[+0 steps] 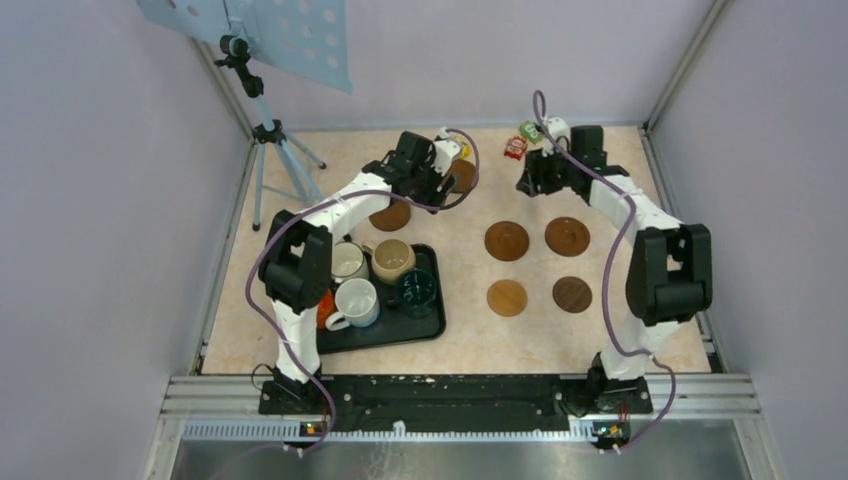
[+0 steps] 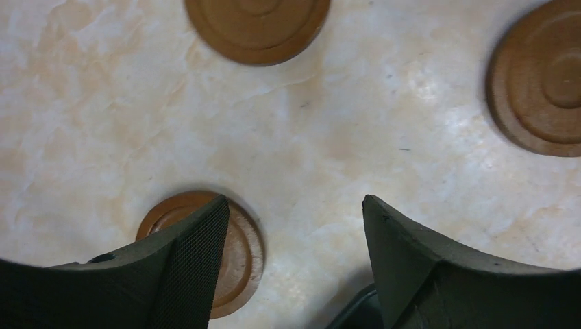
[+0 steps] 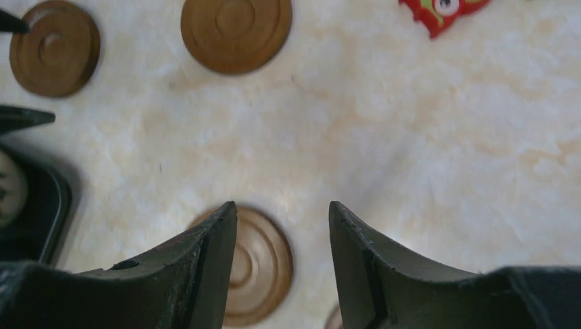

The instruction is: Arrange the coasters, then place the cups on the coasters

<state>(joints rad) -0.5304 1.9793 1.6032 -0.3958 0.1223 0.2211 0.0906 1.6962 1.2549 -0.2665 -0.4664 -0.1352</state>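
Your left gripper [image 2: 294, 205] hung open and empty, low over the table, one coaster [image 2: 240, 264] showing half under its left finger. That disc and its neighbour lay outside the main set, so I'd say they needed arranging yet. The cups [image 1: 392, 260] sat bunched in the black tray [image 1: 435, 325], parked until the coasters were laid. Four coasters [image 1: 507, 241] formed a spaced square, with room for a mug on each. Your right gripper [image 3: 282, 209] was parted too, holding nothing.

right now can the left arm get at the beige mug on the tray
Probably yes: the beige mug stands uncovered, far side of the black tray, near the open left fingers.
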